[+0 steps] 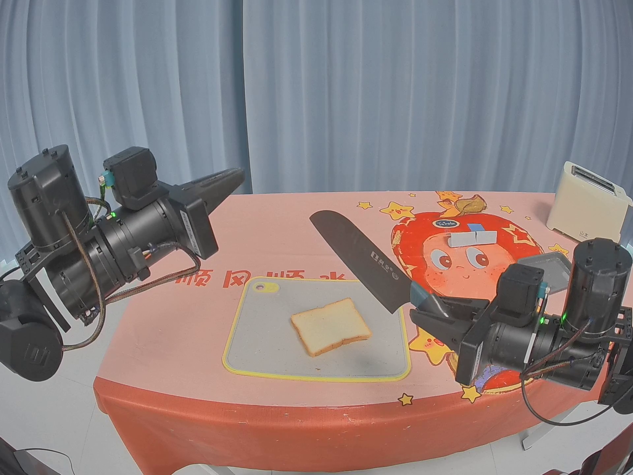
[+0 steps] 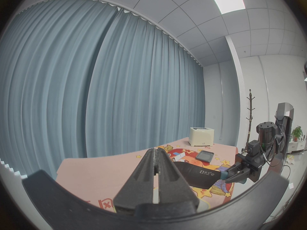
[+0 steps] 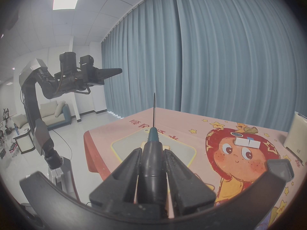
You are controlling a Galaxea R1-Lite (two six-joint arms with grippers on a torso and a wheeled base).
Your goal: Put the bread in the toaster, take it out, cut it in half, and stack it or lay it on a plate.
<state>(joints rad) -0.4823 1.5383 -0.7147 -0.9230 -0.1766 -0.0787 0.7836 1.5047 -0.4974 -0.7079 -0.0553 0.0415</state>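
Observation:
A slice of bread (image 1: 330, 326) lies flat on the grey, yellow-edged cutting board (image 1: 264, 344) at the table's front middle. My right gripper (image 1: 422, 308) is shut on the handle of a black knife (image 1: 359, 255), whose blade slants up and back over the board's right edge, above the bread. In the right wrist view the knife (image 3: 153, 112) is edge-on between the right gripper's (image 3: 153, 152) jaws. My left gripper (image 1: 224, 179) is shut on nothing, held high over the table's far left. The white toaster (image 1: 587, 202) stands at the far right. A grey plate (image 1: 552, 268) lies partly hidden behind my right arm.
The table (image 1: 198, 324) has an orange cartoon cloth. Two small white tags (image 1: 473, 237) lie on the printed face, between the board and the toaster. Blue curtains hang behind the table. The left wrist view has the toaster (image 2: 200, 136) and the plate (image 2: 205, 156) far across.

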